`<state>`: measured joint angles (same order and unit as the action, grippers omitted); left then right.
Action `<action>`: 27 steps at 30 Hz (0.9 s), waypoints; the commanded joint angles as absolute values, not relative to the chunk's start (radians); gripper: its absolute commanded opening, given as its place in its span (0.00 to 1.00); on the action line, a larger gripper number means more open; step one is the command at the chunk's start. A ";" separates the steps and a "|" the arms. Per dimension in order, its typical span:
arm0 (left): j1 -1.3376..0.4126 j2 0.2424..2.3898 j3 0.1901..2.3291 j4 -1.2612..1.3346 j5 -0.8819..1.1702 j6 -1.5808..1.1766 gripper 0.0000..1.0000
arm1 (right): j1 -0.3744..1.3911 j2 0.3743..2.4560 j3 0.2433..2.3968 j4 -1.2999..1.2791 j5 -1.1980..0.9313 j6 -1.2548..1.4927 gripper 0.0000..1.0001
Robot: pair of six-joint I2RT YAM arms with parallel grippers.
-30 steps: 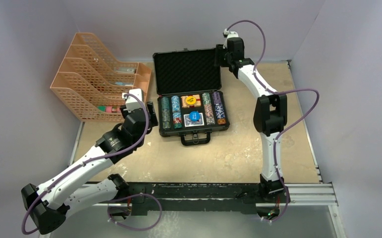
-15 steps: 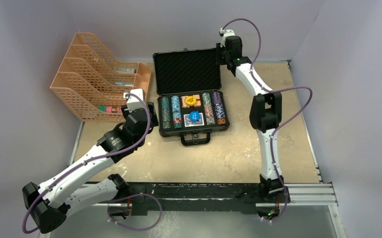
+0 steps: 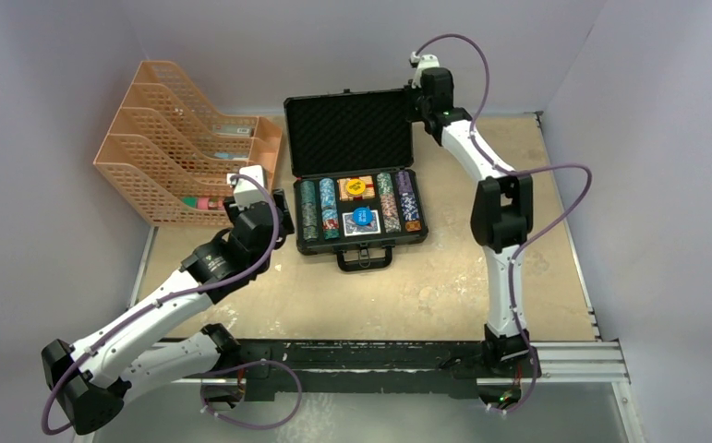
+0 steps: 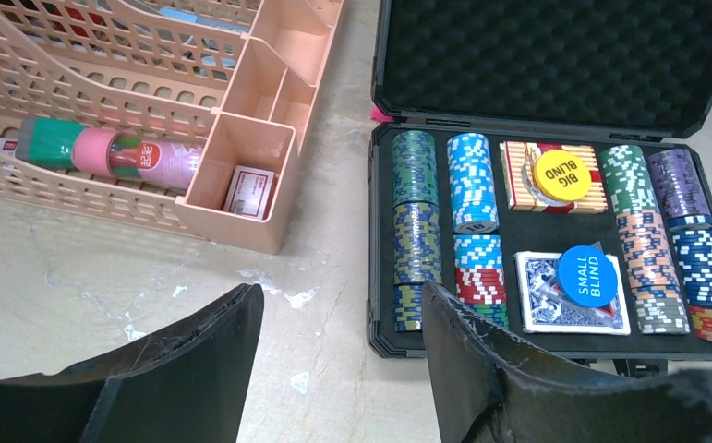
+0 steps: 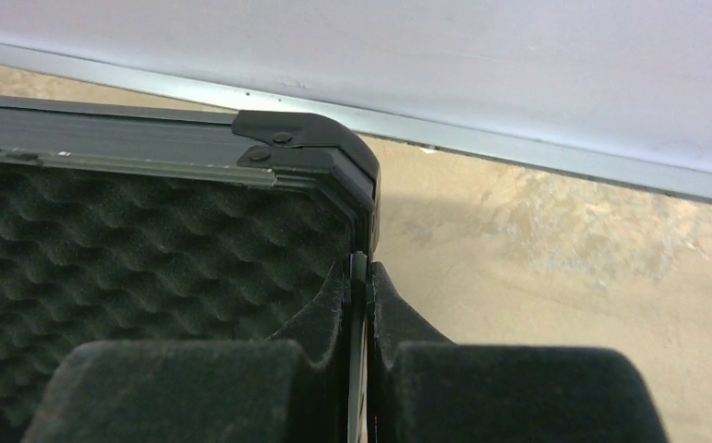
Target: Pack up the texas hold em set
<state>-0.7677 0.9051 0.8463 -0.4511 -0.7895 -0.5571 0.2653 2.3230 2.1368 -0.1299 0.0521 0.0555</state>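
Scuffed tan tabletop (image 3: 444, 286), black case (image 3: 347, 134) open toward the back, orange mesh organiser (image 3: 144, 191) beside its left

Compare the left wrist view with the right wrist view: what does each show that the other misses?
Only the left wrist view: the open left gripper, the poker chips and card deck in the case base, and the orange organiser. Only the right wrist view: the right gripper shut on the lid edge near its corner, with the wall behind. Both: the lid's foam lining and the table.
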 commanded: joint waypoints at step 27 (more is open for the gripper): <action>-0.763 0.873 0.980 -0.405 -0.738 -0.571 0.64 | 0.347 1.068 0.830 -0.193 -0.119 0.396 0.71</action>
